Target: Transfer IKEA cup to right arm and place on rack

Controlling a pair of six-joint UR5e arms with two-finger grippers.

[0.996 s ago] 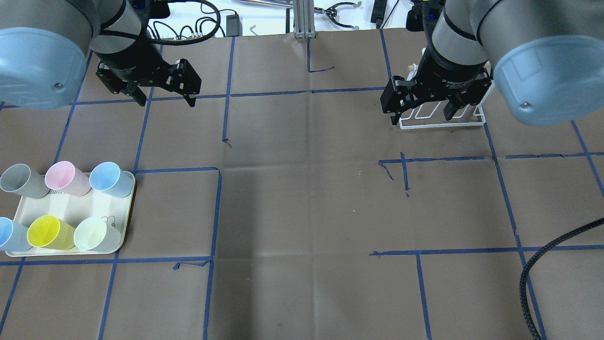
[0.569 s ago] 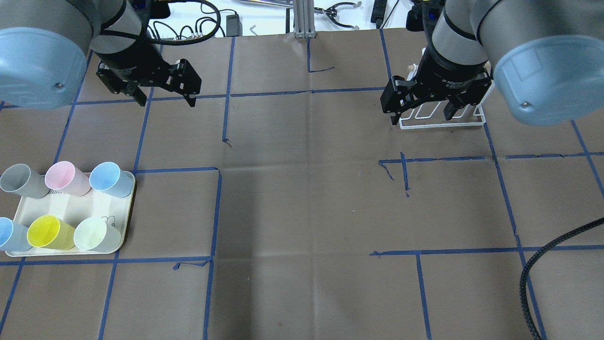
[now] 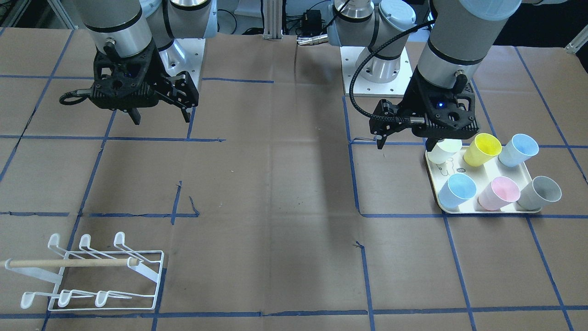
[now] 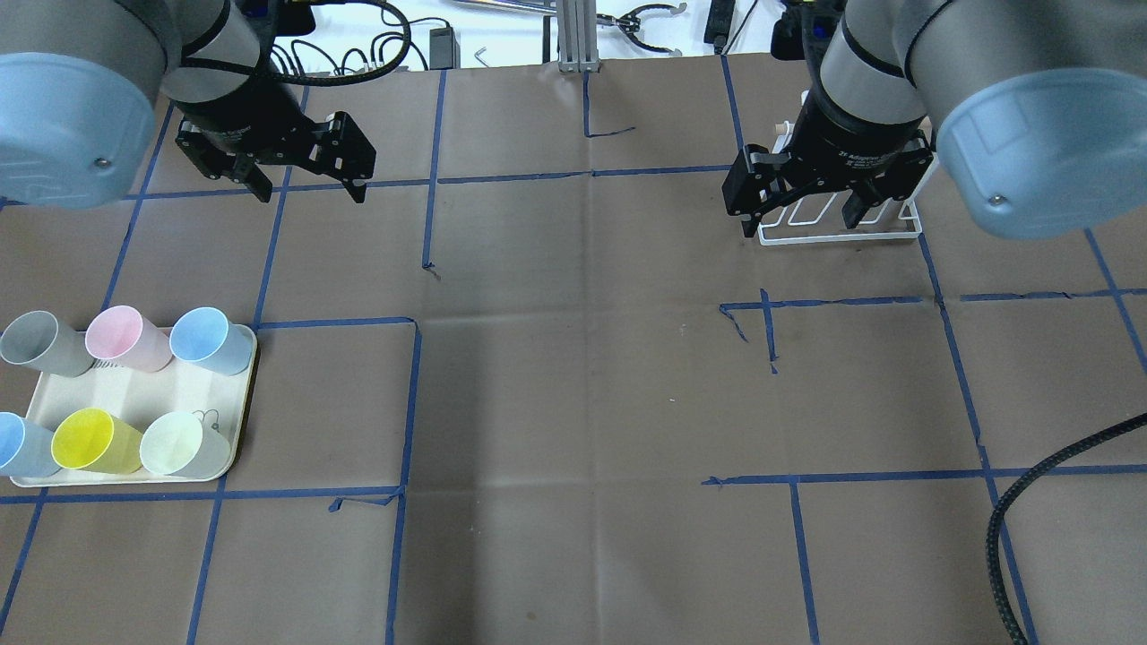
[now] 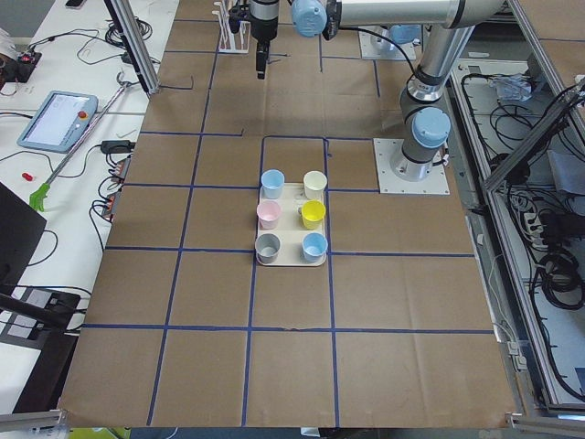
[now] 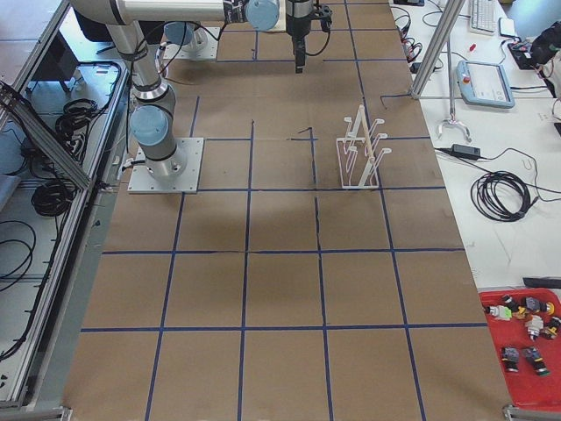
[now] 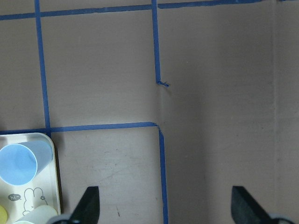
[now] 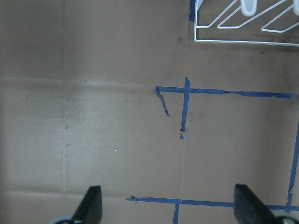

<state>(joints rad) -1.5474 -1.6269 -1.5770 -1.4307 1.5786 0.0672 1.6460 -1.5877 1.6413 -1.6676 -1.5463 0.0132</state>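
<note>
Several IKEA cups stand on a cream tray (image 4: 125, 390) at the near left: grey (image 4: 36, 342), pink (image 4: 125, 338), blue (image 4: 211, 340), a second blue (image 4: 16, 445), yellow (image 4: 94, 441) and pale green (image 4: 182, 444). My left gripper (image 4: 311, 193) hangs open and empty above the table, beyond the tray. Its wrist view shows the blue cup (image 7: 18, 163) at the lower left. My right gripper (image 4: 797, 224) is open and empty, above and just in front of the white wire rack (image 4: 838, 235). The rack (image 3: 92, 276) carries a wooden dowel (image 3: 69, 263).
Brown paper with a grid of blue tape (image 4: 430, 179) covers the table. A black braided cable (image 4: 1030, 502) crosses the near right corner. Cables and tools lie beyond the far edge. A red tray of small parts (image 6: 526, 338) sits off the table's end.
My left gripper has shifted slightly to the left in the overhead view, still open. The right arm, cups and rack have not moved.
</note>
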